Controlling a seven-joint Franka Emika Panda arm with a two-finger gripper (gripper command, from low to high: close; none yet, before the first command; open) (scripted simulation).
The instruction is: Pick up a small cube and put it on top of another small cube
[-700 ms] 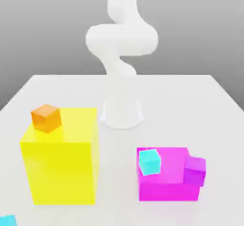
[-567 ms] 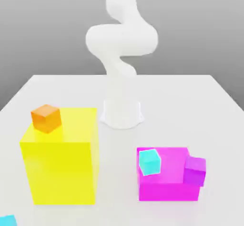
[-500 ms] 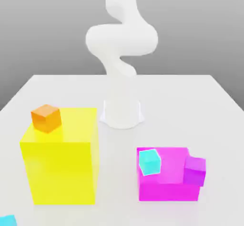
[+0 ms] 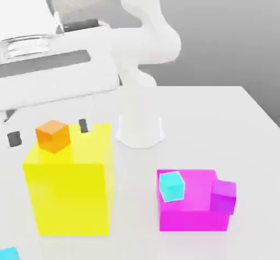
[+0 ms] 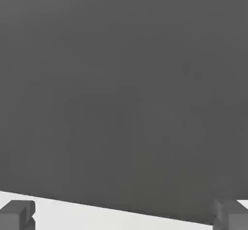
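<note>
A small cyan cube (image 4: 172,186) rests on the top of the magenta block (image 4: 191,215), near its corner on the exterior view's left. Part of a second small cyan cube (image 4: 7,253) pokes in at the bottom corner on the exterior view's left. My gripper (image 4: 48,132) hangs large in the upper part of that side, and its two dark fingertips (image 4: 83,125) stand wide apart around the level of the orange cube. It is open with nothing between its fingers. In the hand view the gripper (image 5: 123,215) faces the grey backdrop over the white table edge.
An orange cube (image 4: 53,136) sits on the back corner of a tall yellow block (image 4: 71,193). A purple cube (image 4: 223,196) rests on top of the magenta block, at its edge on the exterior view's right. The arm's white base (image 4: 140,127) stands at the table's middle back.
The hand has swung into the exterior view at the upper left, in front of the arm. No cube or block has moved.
</note>
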